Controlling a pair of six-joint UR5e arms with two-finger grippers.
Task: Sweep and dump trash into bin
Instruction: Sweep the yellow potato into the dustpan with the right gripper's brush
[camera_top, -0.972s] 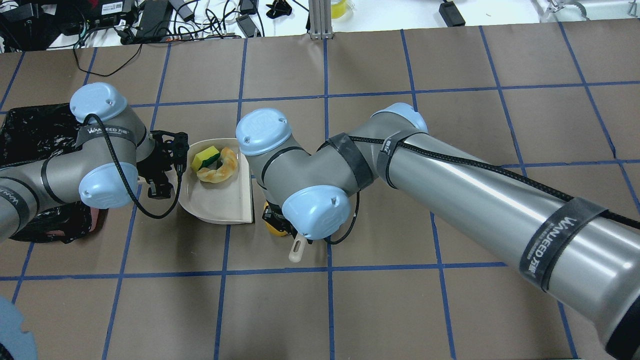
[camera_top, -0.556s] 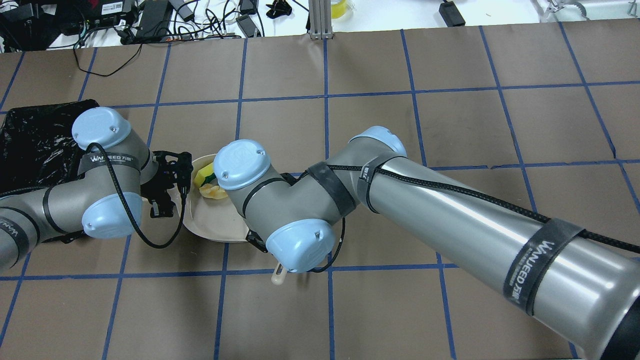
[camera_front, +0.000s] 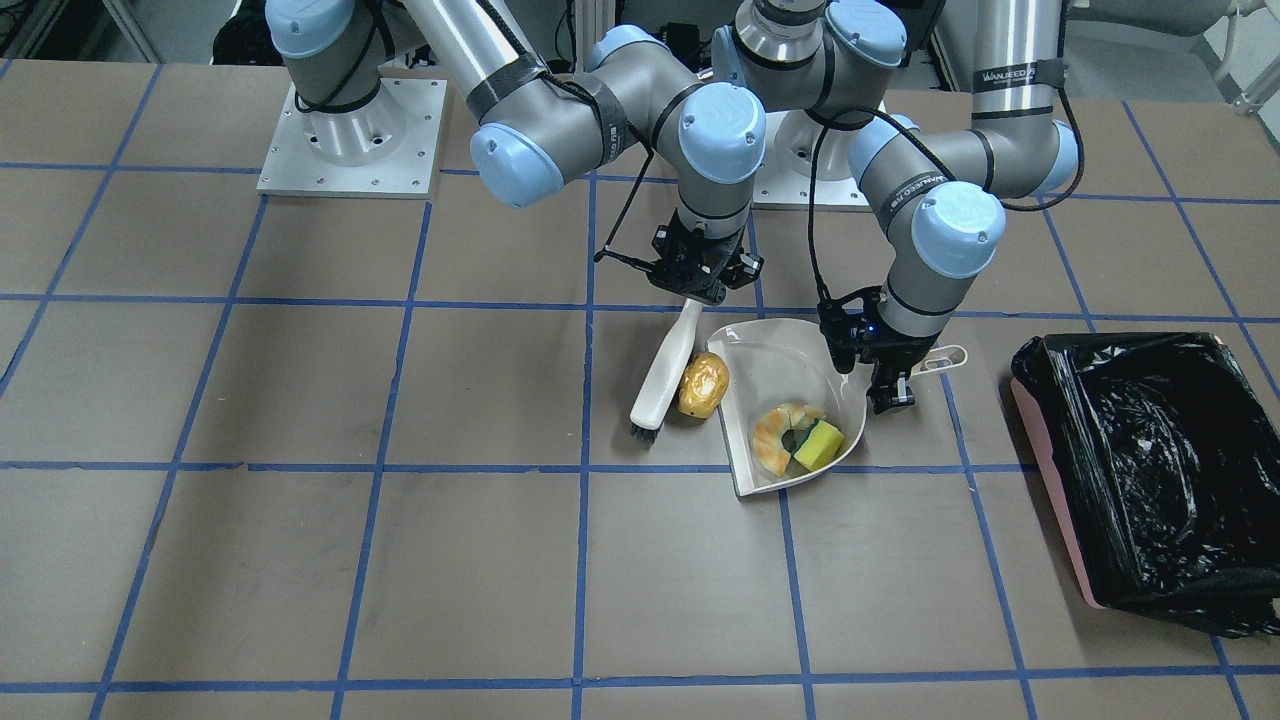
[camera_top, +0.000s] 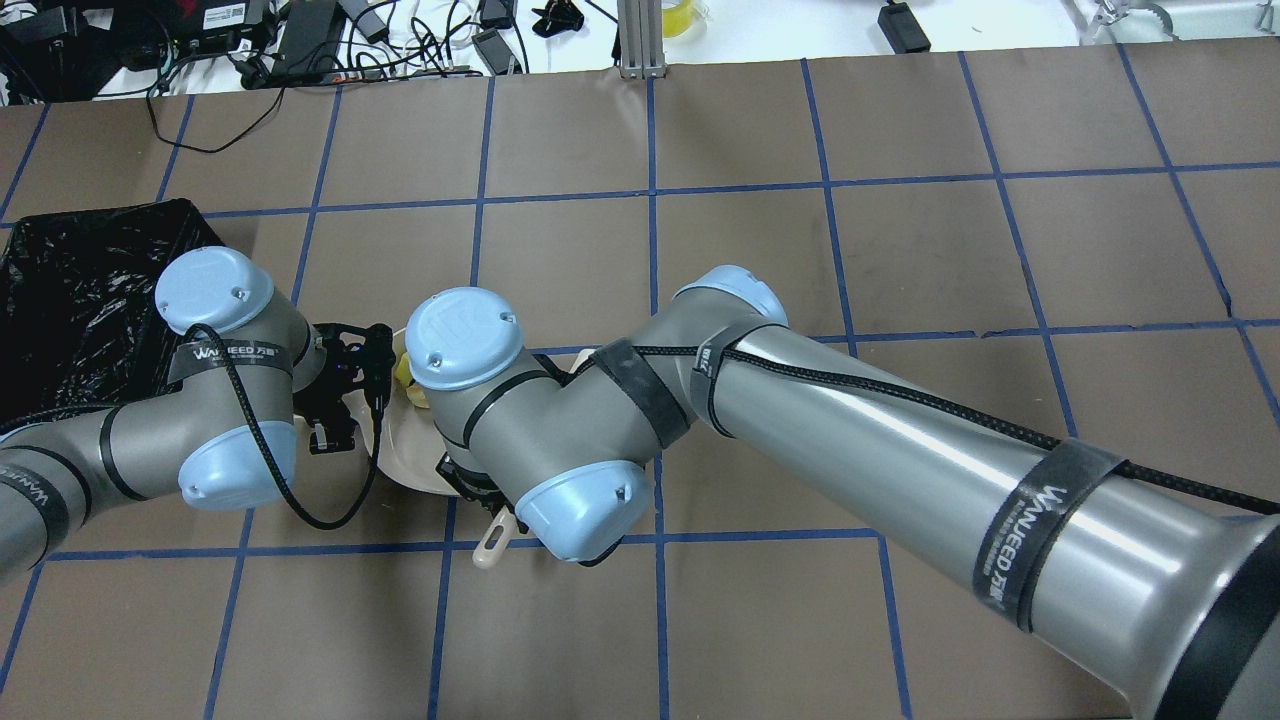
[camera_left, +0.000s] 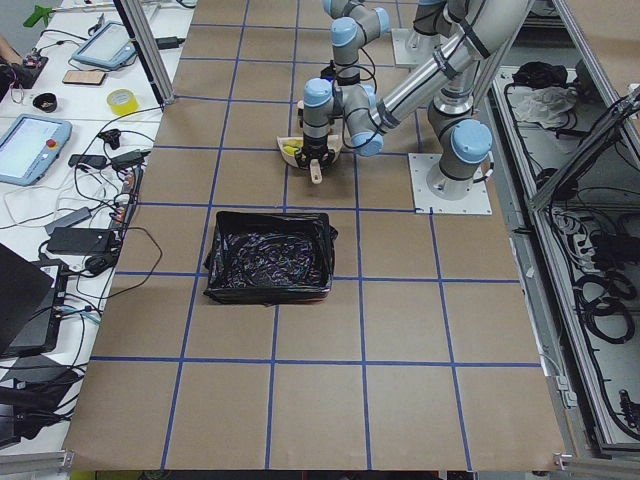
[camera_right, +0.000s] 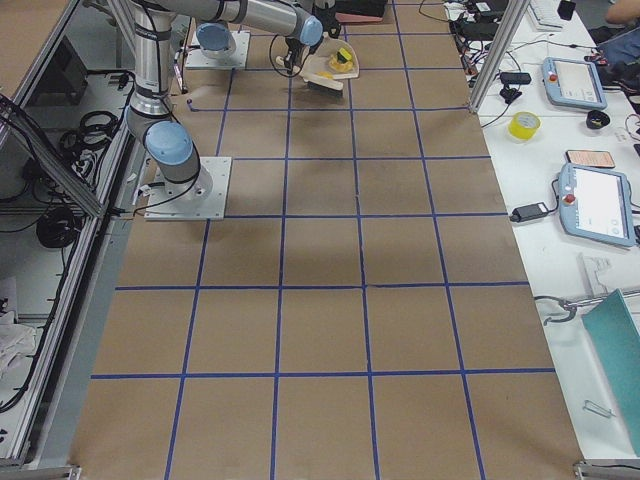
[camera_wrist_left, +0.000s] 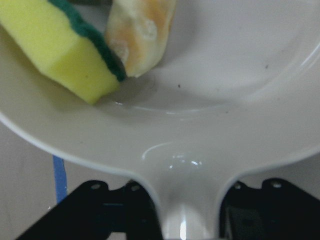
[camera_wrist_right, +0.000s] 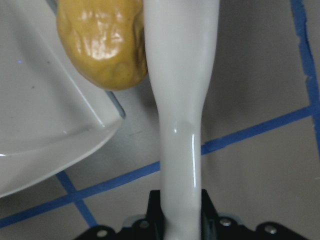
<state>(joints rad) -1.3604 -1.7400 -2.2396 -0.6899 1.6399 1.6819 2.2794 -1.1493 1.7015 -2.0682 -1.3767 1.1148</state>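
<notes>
Right tool (camera_front: 697, 290) clenched on brush (camera_front: 665, 370), potato piece (camera_front: 703, 385) sitting btwn it & dustpan (camera_front: 790, 365) lip, left tool (camera_front: 882, 375) gripping dustpan handle.

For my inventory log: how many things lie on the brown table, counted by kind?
Trash pieces: 3 (potato-like piece, croissant-like piece, sponge)
Sweeping tools: 2 (brush, dustpan)
Containers: 1 (bin)
Total: 6
</notes>
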